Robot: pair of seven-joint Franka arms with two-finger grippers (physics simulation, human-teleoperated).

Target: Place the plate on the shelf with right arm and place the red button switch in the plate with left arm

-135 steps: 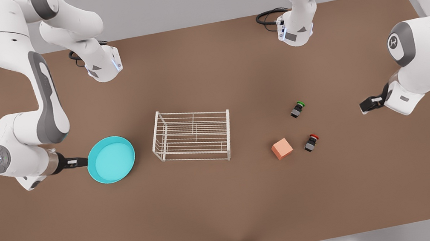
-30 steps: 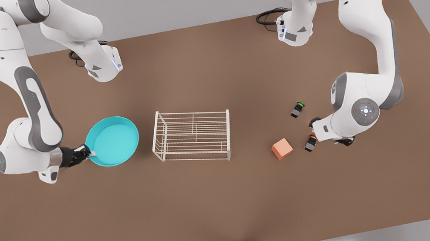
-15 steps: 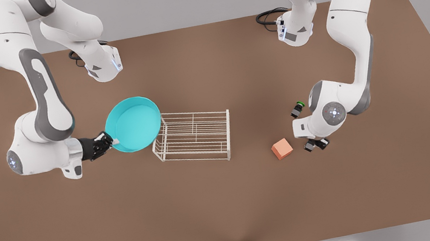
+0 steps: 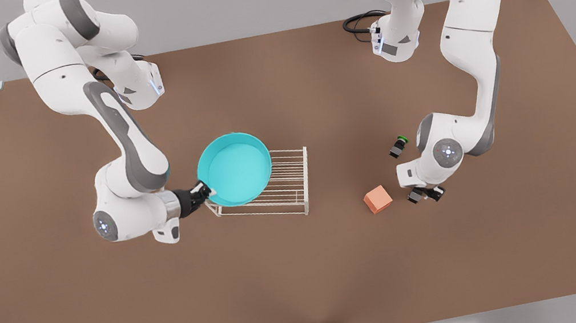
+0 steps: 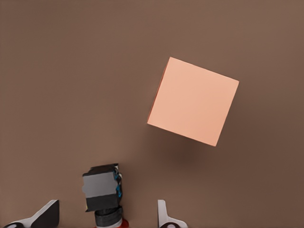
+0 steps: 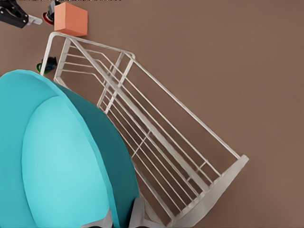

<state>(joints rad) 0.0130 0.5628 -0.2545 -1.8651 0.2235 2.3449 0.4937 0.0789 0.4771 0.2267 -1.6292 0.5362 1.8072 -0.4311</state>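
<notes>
Your right hand [image 4: 204,191] is clamped on the near rim of the turquoise plate [image 4: 235,169], carrying it in the air over the end of the white wire shelf [image 4: 289,182] that lies toward the front view's left. In the right wrist view the plate [image 6: 57,156] looks tilted against the slats [image 6: 156,142], so level it before you lower. Bring it further toward the middle of the rack, since the dish is about as wide as the rack is deep and leaves little margin. Set it down gently so that the base sits on the slatted top, and only then let go of the rim.

Your left hand [image 5: 107,213] is spread wide, low over the bench [image 4: 306,274], with the red button switch [image 5: 105,194] between its fingers [image 5: 164,216]. The switch lies on the bench just beside the orange cube [image 4: 378,198]; the green-capped switch [image 4: 397,146] lies apart, on the far side of the arm. Close squarely on the black body, not the round cap, which could slip out. Keep clear of the cube as you lift.
</notes>
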